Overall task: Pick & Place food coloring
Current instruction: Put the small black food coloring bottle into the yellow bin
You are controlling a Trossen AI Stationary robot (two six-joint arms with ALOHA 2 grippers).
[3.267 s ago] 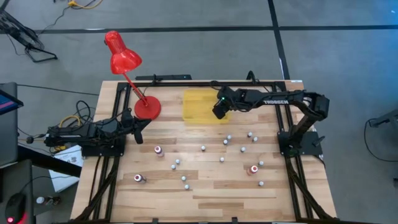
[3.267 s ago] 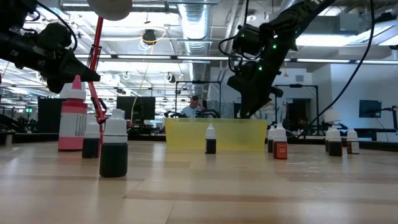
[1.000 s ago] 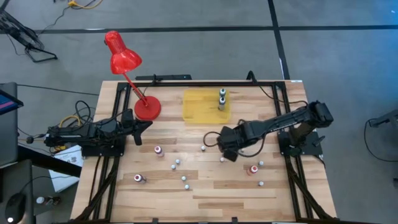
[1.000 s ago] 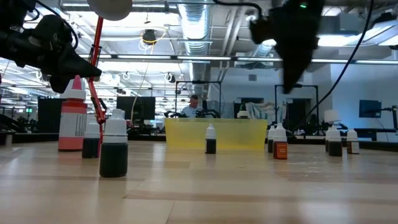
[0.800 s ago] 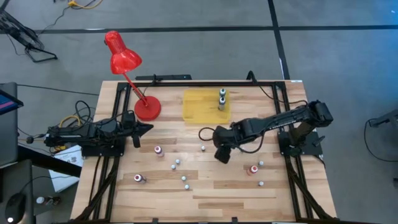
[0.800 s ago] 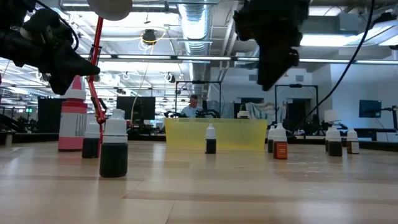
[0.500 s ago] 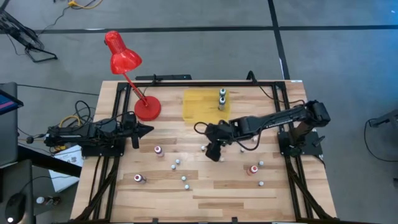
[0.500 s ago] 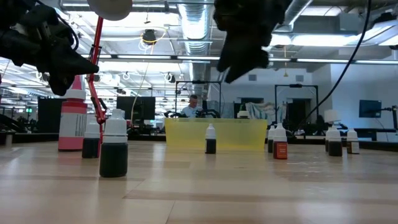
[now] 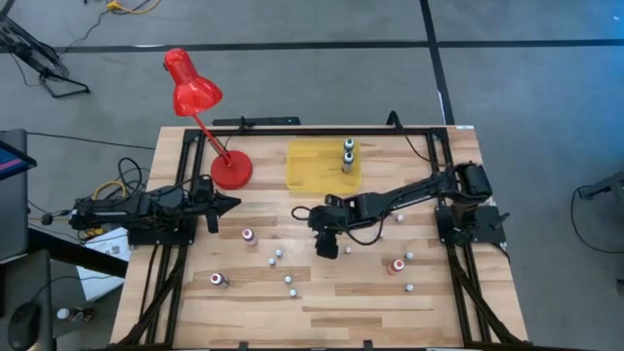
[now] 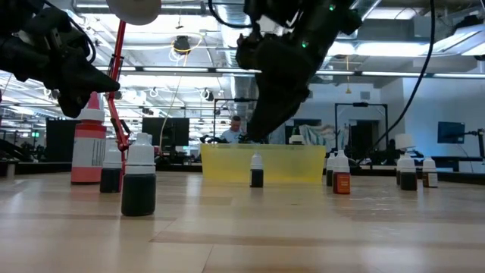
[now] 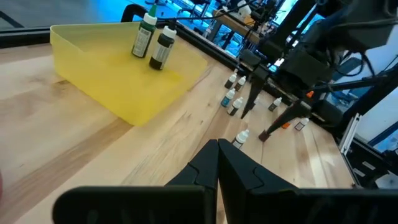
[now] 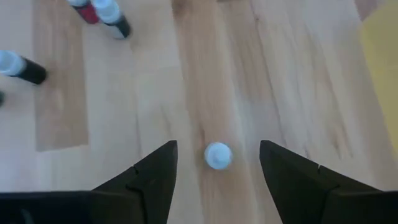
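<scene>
Several tiny food coloring bottles with pale caps stand scattered on the wooden table [image 9: 322, 312]. My right gripper [image 12: 217, 149] is open and points down over one of them, a white-capped bottle [image 12: 217, 155]; its fingers stand on either side without touching it. In the high view this gripper [image 9: 327, 237] is near the table's middle and hides the bottle. Two more bottles [image 9: 346, 154] stand upright in the yellow tray [image 9: 312, 166]. My left gripper [image 11: 216, 149] is shut and waits above the table's left edge [image 9: 216, 203].
A red desk lamp [image 9: 195, 97] stands on its base [image 9: 231, 170] at the far left corner. Red-labelled bottles [image 9: 248, 236] [image 9: 398, 264] and dark ones [image 9: 278, 255] [image 9: 348, 251] stand scattered over the table. Bare wood lies along the near edge.
My right gripper has travelled toward the table's near edge from the yellow tray and come over the white-capped bottle near the middle, its arm stretching out. My left arm has kept still, and no bottle has moved.
</scene>
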